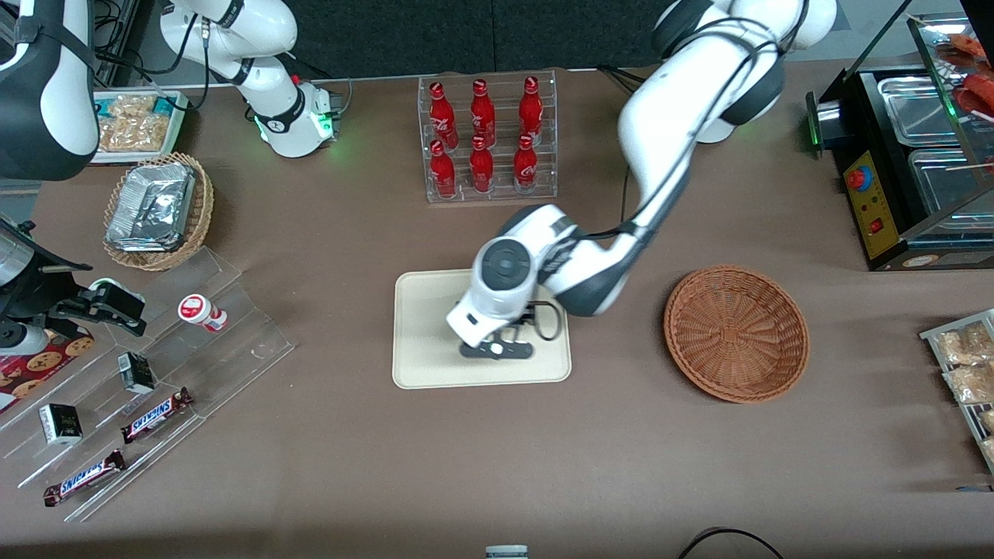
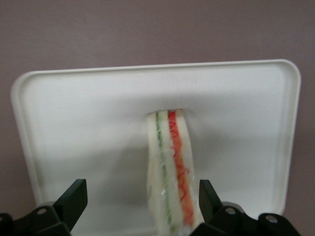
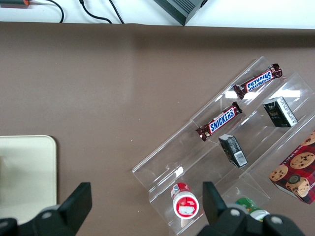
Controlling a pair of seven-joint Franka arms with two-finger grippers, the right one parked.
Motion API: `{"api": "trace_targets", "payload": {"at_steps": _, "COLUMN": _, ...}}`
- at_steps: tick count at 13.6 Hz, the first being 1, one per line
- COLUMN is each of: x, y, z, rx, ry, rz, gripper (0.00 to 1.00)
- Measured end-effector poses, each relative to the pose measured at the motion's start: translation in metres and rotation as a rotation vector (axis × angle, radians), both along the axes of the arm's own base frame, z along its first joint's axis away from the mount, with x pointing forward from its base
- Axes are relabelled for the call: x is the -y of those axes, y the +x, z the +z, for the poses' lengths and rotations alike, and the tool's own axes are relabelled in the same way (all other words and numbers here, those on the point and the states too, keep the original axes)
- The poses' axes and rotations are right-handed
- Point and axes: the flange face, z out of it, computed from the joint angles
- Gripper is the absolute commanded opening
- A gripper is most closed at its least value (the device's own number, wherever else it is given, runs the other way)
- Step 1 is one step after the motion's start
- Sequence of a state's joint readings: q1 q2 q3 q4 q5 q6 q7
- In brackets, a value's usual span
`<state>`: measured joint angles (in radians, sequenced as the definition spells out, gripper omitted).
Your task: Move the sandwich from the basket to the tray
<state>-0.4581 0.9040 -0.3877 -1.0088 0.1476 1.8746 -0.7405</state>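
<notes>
The sandwich [image 2: 170, 167], a plastic-wrapped wedge of white bread with green and red-orange layers, stands on edge on the cream tray [image 2: 88, 128]. My left gripper [image 2: 141, 189] is moving well above it, open, one black finger on each side. The sandwich sits close beside one finger [image 2: 206, 194] and well apart from the other. In the front view the gripper [image 1: 497, 349] is over the middle of the tray [image 1: 427, 341], and the arm hides the sandwich. The reddish-brown wicker basket [image 1: 736, 334] lies empty beside the tray, toward the working arm's end of the table.
A clear rack of red bottles [image 1: 487, 136] stands farther from the front camera than the tray. Stepped acrylic racks with Snickers bars [image 1: 155, 411] and a tan basket of foil trays [image 1: 155, 210] lie toward the parked arm's end. Bagged snacks [image 1: 967, 361] and a black display case [image 1: 908, 155] stand at the working arm's end.
</notes>
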Motion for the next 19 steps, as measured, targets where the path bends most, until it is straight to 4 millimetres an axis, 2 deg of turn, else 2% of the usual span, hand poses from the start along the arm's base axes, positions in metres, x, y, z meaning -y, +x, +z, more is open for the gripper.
{"api": "trace_targets", "payload": {"at_steps": 2, "x": -0.055, "y": 0.018, "z": 0.063, "rx": -0.037, "ry": 0.013, "rz": -0.006, "gripper": 0.99}}
{"api": "trace_targets", "payload": {"at_steps": 3, "x": -0.082, "y": 0.023, "z": 0.088, "rx": -0.051, "ry": 0.021, "rz": -0.011, "gripper": 0.99}}
{"api": "trace_targets", "payload": {"at_steps": 5, "x": -0.141, "y": 0.032, "z": 0.118, "rx": -0.059, "ry": 0.02, "rz": -0.016, "gripper": 0.99}}
{"api": "trace_targets", "payload": {"at_steps": 7, "x": -0.207, "y": 0.036, "z": 0.122, "rx": -0.074, "ry": 0.019, "rz": -0.037, "gripper": 0.99}}
{"api": "trace_targets", "payload": {"at_steps": 9, "x": -0.275, "y": 0.032, "z": 0.116, "rx": -0.069, "ry": 0.026, "rz": -0.073, "gripper": 0.99}}
{"api": "trace_targets", "payload": {"at_steps": 11, "x": -0.332, "y": 0.017, "z": 0.118, "rx": -0.059, "ry": 0.043, "rz": -0.112, "gripper": 0.99}}
{"api": "trace_targets", "payload": {"at_steps": 13, "x": -0.384, "y": 0.002, "z": 0.133, "rx": -0.044, "ry": 0.058, "rz": -0.146, "gripper": 0.99}}
{"api": "trace_targets", "payload": {"at_steps": 16, "x": -0.447, "y": -0.019, "z": 0.167, "rx": -0.025, "ry": 0.074, "rz": -0.172, "gripper": 0.99}}
{"api": "trace_targets", "payload": {"at_steps": 17, "x": -0.458, "y": -0.026, "z": 0.181, "rx": -0.023, "ry": 0.081, "rz": -0.172, "gripper": 0.99}}
{"api": "trace_targets", "payload": {"at_steps": 19, "x": -0.46, "y": -0.039, "z": 0.214, "rx": -0.014, "ry": 0.098, "rz": -0.17, "gripper": 1.0}}
